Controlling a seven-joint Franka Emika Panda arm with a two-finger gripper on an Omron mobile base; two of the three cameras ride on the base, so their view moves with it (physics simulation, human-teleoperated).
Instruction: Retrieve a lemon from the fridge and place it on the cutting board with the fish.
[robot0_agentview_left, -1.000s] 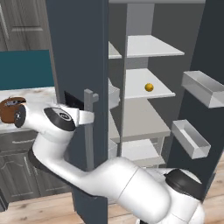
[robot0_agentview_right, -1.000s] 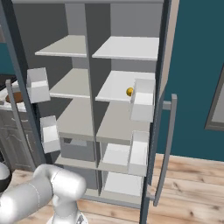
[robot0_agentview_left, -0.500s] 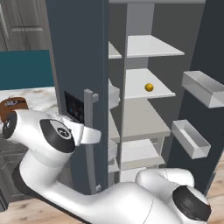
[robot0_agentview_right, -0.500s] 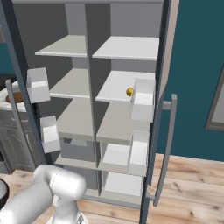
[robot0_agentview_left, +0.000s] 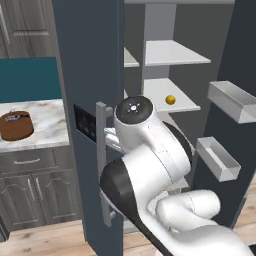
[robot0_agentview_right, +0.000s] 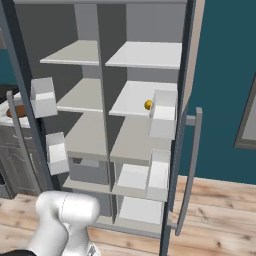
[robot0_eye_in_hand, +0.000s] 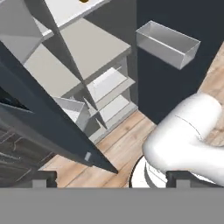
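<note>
fridge (robot0_agentview_right: 100, 30) standing with both doors swung wide, pale shelves showing. lemon (robot0_agentview_left: 170, 100) sitting on a middle shelf on the right side, near the shelf's front edge, also showing as a yellow dot (robot0_agentview_right: 148, 104) just behind a door bin (robot0_agentview_right: 162, 115) in the right base view. board (robot0_agentview_left: 16, 125) lying on the marble counter (robot0_agentview_left: 45, 125) to the left of the fridge, well apart from the lemon; fish (robot0_agentview_left: 14, 118) resting on top of it, too small for detail. arm (robot0_agentview_left: 150, 165) bulking up in front of the left door (robot0_agentview_left: 90, 75), beside its long handle (robot0_agentview_left: 102, 160). gripper (robot0_eye_in_hand: 109, 177) hanging spread wide with nothing between the tips, looking down at the wood floor (robot0_eye_in_hand: 109, 153) and the door's lower edge.
</note>
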